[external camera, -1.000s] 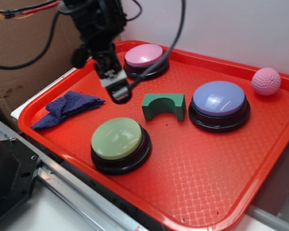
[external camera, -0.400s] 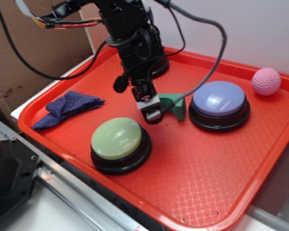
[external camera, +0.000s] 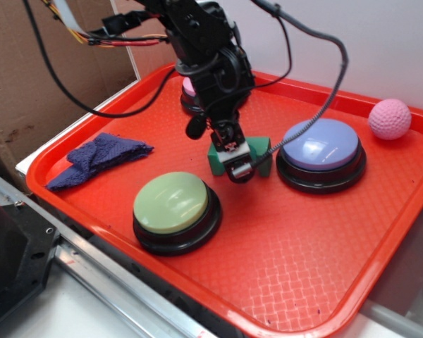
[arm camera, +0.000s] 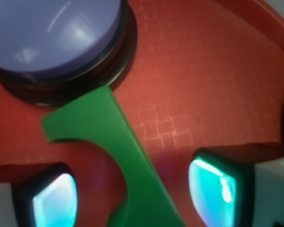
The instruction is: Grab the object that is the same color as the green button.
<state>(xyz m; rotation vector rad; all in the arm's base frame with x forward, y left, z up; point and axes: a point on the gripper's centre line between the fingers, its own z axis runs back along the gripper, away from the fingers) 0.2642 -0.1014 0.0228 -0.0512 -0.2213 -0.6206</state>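
The dark green arch-shaped block [external camera: 261,156] lies on the red tray [external camera: 324,267] between the green and lavender buttons. It is in the lower middle of the wrist view [arm camera: 113,142], lying between the two pads. My gripper [external camera: 238,167] hangs right over the block, open, with a pad on each side and not touching it. The pale green dome button [external camera: 173,204] on its black base sits at the front left of the block.
A lavender-blue button [external camera: 319,149] stands just right of the block, also in the wrist view [arm camera: 57,42]. A pink button [external camera: 188,88] is behind the arm, mostly hidden. A pink ball [external camera: 390,118] lies at the far right, a blue cloth [external camera: 99,156] at the left.
My gripper has moved right and forward from beside the pink button and come down over the green block. The block and buttons have not moved.
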